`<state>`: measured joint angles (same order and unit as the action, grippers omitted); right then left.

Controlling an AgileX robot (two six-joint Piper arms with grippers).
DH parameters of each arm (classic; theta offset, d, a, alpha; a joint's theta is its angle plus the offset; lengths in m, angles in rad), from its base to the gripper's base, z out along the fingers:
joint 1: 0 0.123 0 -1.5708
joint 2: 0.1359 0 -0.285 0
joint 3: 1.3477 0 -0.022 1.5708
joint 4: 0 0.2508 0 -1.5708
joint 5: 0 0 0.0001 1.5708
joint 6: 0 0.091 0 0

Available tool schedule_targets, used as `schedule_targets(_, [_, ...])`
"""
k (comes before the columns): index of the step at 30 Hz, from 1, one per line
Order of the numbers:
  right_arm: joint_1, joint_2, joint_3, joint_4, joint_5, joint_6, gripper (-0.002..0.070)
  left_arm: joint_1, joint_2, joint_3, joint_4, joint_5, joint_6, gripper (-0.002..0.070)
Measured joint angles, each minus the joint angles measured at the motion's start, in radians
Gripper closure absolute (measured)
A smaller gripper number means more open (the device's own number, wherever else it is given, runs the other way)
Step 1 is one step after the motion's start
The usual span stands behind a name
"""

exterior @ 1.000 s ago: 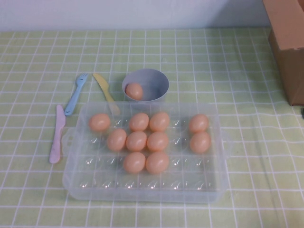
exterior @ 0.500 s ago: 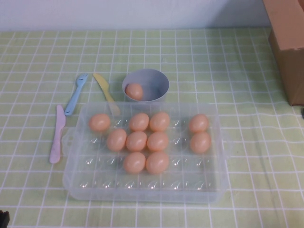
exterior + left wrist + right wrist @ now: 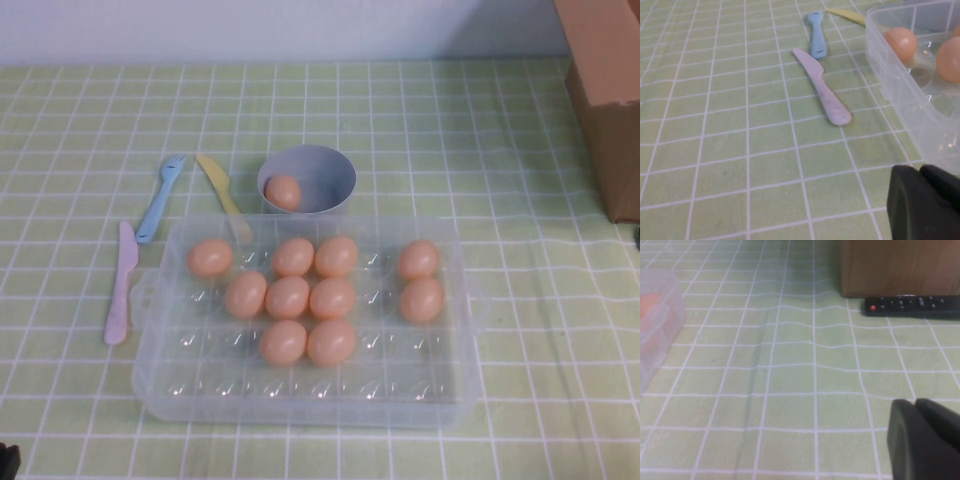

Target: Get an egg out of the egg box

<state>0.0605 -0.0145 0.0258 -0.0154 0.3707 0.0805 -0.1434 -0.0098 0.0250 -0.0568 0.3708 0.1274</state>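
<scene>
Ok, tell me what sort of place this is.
Probably a staged kitchen tabletop: green checked cloth, egg box of eggs, bowl, plastic cutlery. The left hand and right hand sit low at the near edge.

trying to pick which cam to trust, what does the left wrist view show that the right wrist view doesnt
Only the left wrist view: the pink knife, the blue fork, a yellow knife tip, clearly visible eggs such as the egg, and the left gripper low beside the egg box.

Only the right wrist view: a black remote, a brown box, and the right gripper.

Both: the egg box and the checked green cloth.
</scene>
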Motion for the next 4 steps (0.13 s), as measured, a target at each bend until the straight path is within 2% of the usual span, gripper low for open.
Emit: schedule_targets(4, [0.0,0.0,0.0,0.0,0.0,0.0,0.0694,0.0,0.0,0.0,0.002,0.0,0.0,0.0675])
